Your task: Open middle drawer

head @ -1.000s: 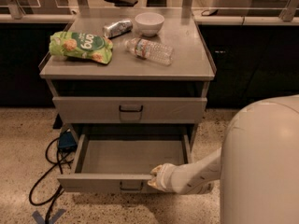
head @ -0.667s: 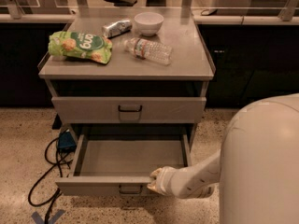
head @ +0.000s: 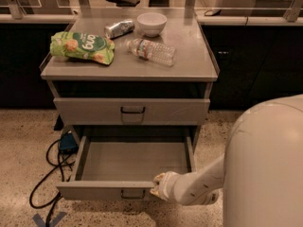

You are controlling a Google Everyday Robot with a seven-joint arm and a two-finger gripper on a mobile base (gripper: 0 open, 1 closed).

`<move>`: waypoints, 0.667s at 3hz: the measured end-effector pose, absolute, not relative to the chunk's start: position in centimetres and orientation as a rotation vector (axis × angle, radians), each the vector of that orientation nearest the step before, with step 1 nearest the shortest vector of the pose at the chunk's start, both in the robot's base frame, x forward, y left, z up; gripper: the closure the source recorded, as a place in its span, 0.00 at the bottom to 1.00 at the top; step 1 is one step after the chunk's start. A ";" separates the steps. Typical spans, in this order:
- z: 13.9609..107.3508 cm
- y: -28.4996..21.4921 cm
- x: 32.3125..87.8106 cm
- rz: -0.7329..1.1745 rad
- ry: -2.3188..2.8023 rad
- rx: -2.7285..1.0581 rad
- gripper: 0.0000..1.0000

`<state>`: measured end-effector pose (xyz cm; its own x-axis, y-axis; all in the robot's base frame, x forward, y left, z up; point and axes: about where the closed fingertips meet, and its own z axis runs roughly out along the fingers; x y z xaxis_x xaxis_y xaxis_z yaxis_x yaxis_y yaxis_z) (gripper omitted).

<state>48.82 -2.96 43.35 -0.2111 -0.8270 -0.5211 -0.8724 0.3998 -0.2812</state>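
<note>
The middle drawer (head: 106,191) is the low grey drawer with a small black loop handle (head: 132,193). It stands pulled well out of the grey cabinet, and its shallow grey tray (head: 135,160) shows bare. My gripper (head: 159,185) is at the drawer's front edge, just right of the handle, touching the top of the front panel. My white arm (head: 199,186) reaches in from the right. The taller-fronted grey drawer (head: 132,110) above it is closed.
On the cabinet top (head: 189,65) lie a green snack bag (head: 83,46), a can (head: 119,28), a white bowl (head: 151,22) and a clear water bottle (head: 151,51). Black cables (head: 52,174) lie on the floor at left. My white body (head: 267,164) fills the lower right.
The middle drawer has slid a little further out toward me, and my gripper has moved back with its front edge.
</note>
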 end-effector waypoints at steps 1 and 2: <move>43.4 -3.0 48.8 0.097 2.054 -1.444 0.58; 43.4 -3.0 48.8 0.097 2.054 -1.444 0.35</move>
<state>48.82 -2.95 43.35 -0.2110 -0.8270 -0.5211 -0.8724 0.3998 -0.2812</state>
